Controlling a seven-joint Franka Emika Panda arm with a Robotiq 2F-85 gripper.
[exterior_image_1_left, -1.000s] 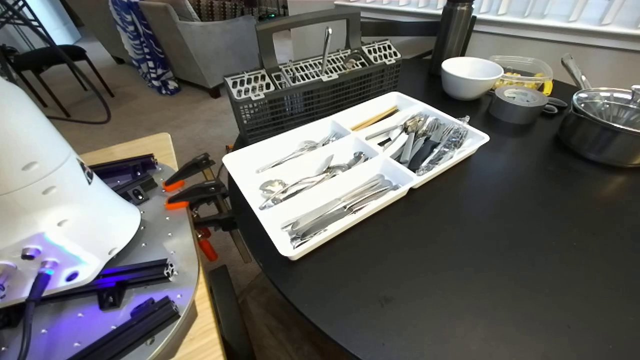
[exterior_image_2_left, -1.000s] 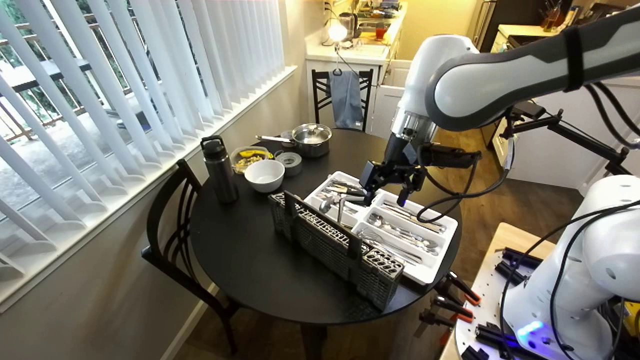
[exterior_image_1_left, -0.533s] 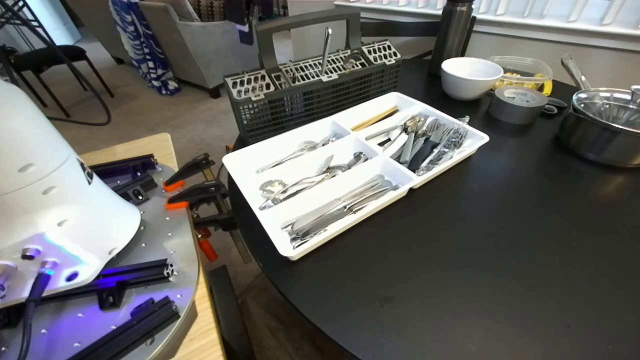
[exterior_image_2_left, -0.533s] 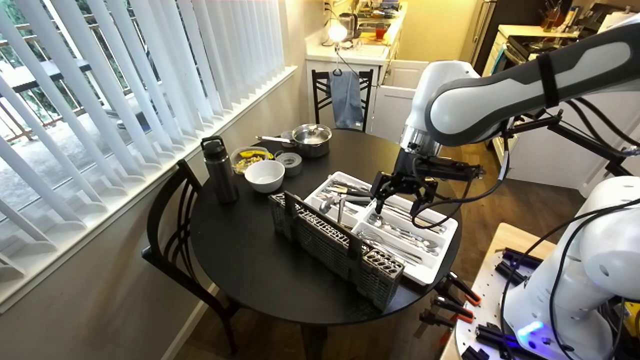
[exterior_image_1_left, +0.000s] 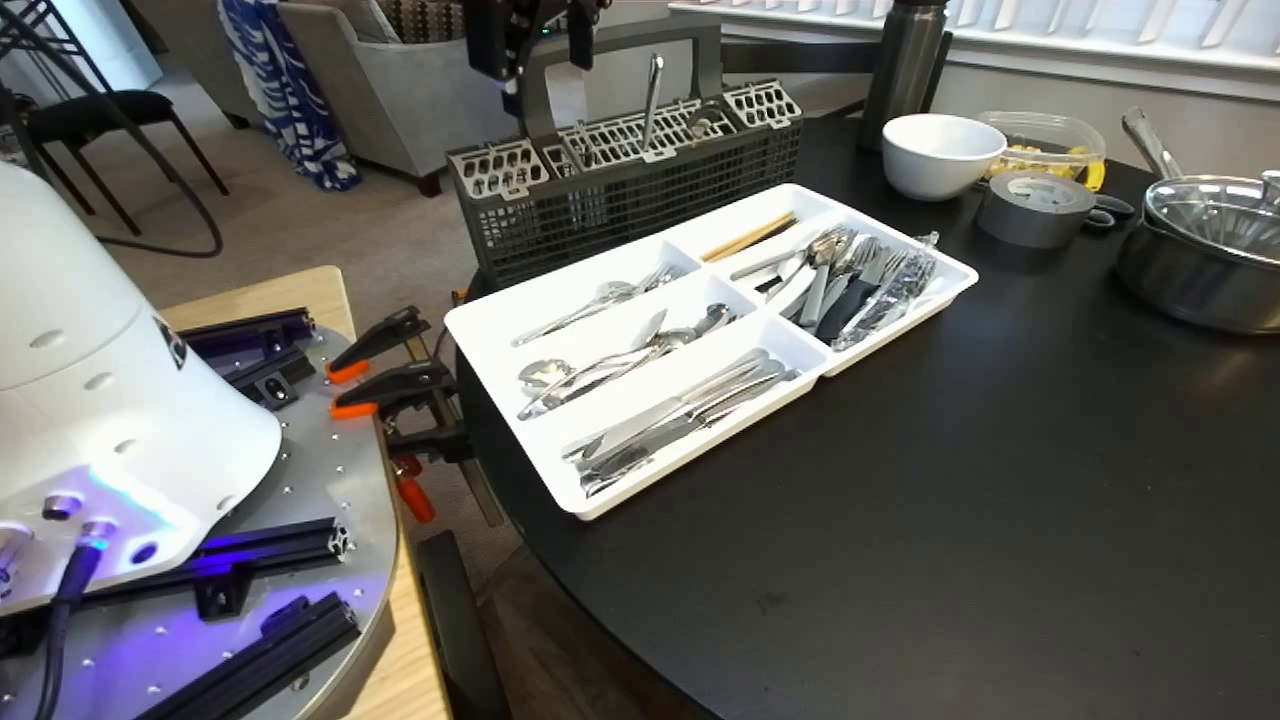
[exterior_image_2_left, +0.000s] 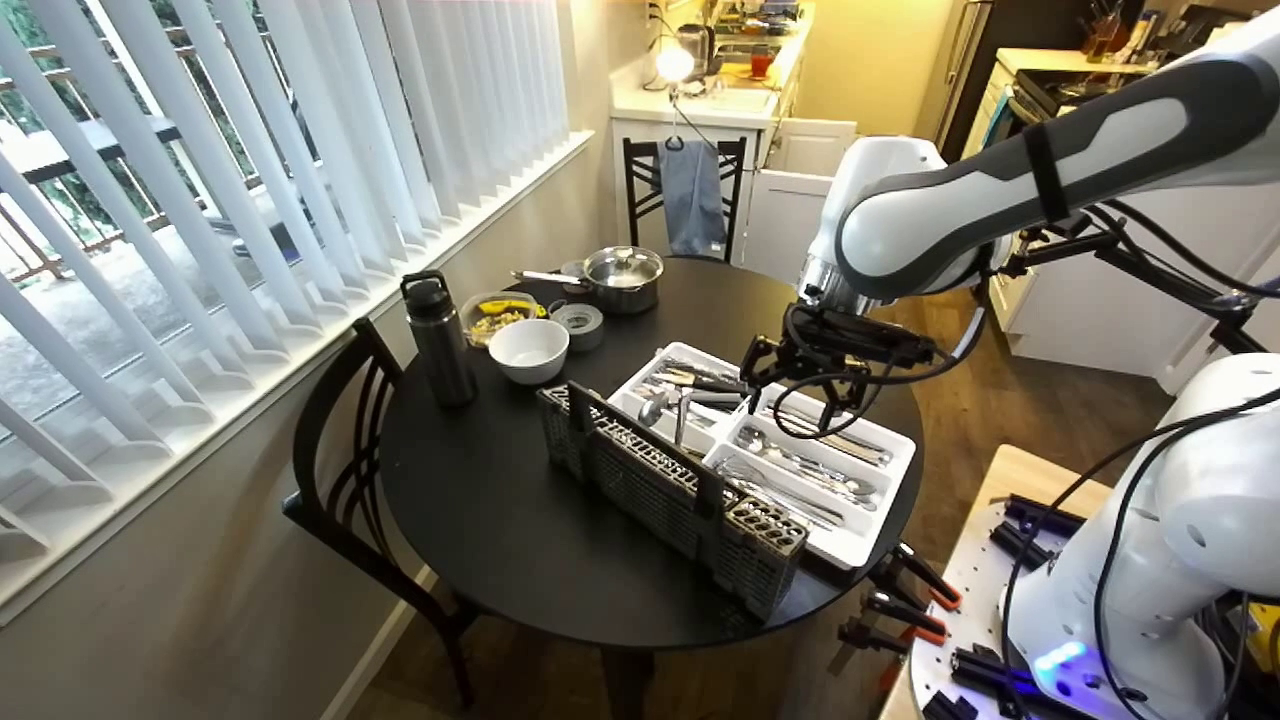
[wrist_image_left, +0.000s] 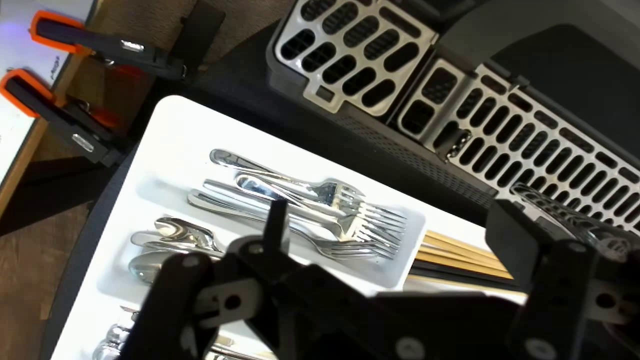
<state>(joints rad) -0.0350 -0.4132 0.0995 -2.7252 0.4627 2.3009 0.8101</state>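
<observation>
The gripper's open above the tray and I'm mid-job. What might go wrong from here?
Lowering here, the gripper could bump the basket: in the wrist view, one of its fingers shows right by the basket's edge.

The forks lie overlapped, so closing on one might drag others along.

Straying toward the basket may knock the utensil standing up in it.

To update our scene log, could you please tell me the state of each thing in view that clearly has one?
Gripper: open, holding nothing.
Cutlery tray: uncovered, compartments holding cutlery.
Dishwasher basket: upright, handle raised, covers down.
Pot: lid on.
Bottle: upright, cap on.
White bowl: upright, looks empty.
Plastic container: yellow contents inside; whether lidded, unclear.
Tape roll: lying flat.
Lamp: lit.
Blinds: partly open.
</observation>
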